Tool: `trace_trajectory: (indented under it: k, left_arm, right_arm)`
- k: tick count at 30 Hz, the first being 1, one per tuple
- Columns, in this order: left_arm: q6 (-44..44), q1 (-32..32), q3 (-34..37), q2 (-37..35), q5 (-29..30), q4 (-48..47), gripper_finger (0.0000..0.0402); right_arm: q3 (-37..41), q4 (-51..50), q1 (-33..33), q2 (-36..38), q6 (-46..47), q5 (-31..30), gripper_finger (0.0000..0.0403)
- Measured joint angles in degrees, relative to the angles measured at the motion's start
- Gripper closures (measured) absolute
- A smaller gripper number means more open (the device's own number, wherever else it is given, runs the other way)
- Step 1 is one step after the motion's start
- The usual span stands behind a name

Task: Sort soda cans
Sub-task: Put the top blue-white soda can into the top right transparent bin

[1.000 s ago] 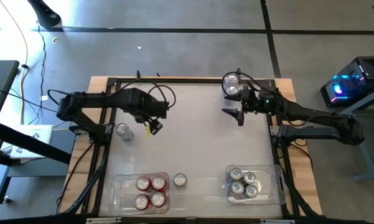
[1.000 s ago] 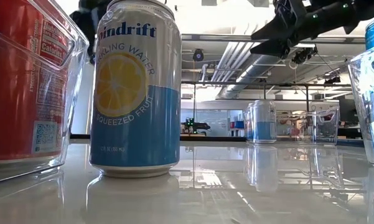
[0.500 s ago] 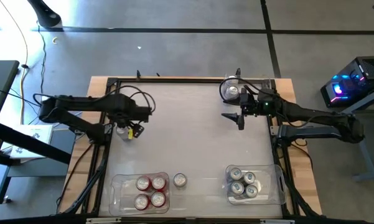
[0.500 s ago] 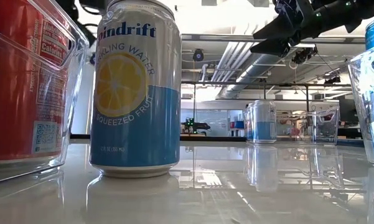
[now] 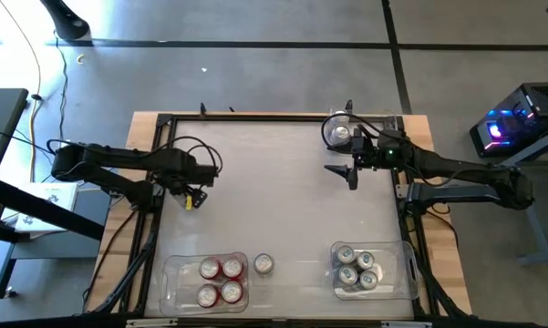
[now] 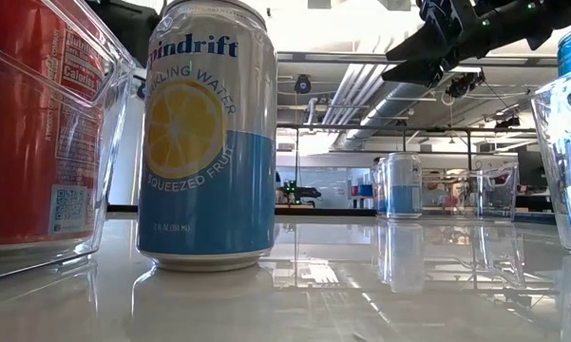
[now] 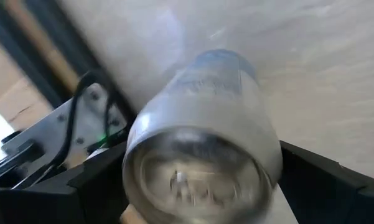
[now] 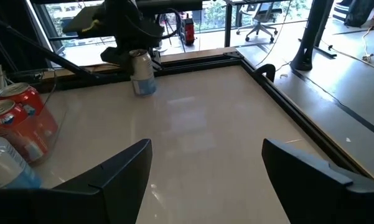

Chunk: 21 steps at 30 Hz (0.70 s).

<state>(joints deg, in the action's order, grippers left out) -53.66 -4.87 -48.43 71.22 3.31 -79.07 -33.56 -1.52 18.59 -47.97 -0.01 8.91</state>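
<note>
At the bench's left edge, the left end effector [image 5: 190, 189] straddles a silver-grey can [image 7: 202, 143], fingers spread wide on either side and seemingly not yet clamped: this looks like the grasp step, so the next move calls for closing, then lifting clear of the frame rail close beside it. The right end effector [image 5: 349, 173] hangs open above the far right, just beside two cans [image 5: 339, 131] in the corner. The broad middle of the bench [image 5: 274, 210] gives open room toward the front bins [image 5: 169, 278].
</note>
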Motion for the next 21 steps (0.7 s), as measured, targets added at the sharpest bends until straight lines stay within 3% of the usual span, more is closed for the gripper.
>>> trace_trajectory:
  k: [5, 10, 13, 17, 21]
  left_arm:
    - [2.10, 0.01, 0.75, 0.23, -0.29, 6.07, 0.0057]
    - [4.47, -0.18, 0.72, 0.17, -0.39, 10.98, 0.0094]
    - [4.84, -0.88, -0.45, 0.43, -0.87, 18.69, 0.0110]
    - [8.07, -1.78, -5.01, 3.10, -0.24, 30.00, 0.0111]
    - [15.35, -2.68, -15.51, 12.13, 0.23, 35.90, 0.0111]
  right_arm:
    - [0.00, 0.02, 0.00, 0.00, 0.13, 0.00, 0.0102]
    - [0.00, 1.28, 0.00, -0.02, 1.33, -0.01, 0.0102]
    - [0.00, 2.68, 0.00, -0.02, 2.60, -0.02, 0.0102]
    - [0.00, 3.28, 0.00, -0.02, 2.71, -0.07, 0.0102]
    - [0.00, 3.29, 0.01, -0.02, 3.78, -3.83, 0.0102]
